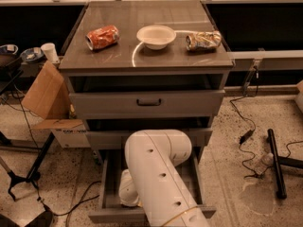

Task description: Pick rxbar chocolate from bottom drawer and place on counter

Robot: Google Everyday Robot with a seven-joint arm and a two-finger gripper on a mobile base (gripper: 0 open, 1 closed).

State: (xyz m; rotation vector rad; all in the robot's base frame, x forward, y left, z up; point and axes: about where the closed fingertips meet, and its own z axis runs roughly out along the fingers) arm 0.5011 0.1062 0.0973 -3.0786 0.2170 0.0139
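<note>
High camera faces the cabinet (147, 104), claw (128, 190) inside bottom drawer (112, 176).

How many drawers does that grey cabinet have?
3: top grey metal drawer, middle one, and open bottom drawer, where the white arm hides the gripper.

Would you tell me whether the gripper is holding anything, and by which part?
It cannot be told: the gripper is down in the open bottom drawer, largely hidden behind the arm, so any hold is out of sight.

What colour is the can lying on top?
The soda can is orange, camera view; gripper sits inside the grey bottom drawer.
</note>
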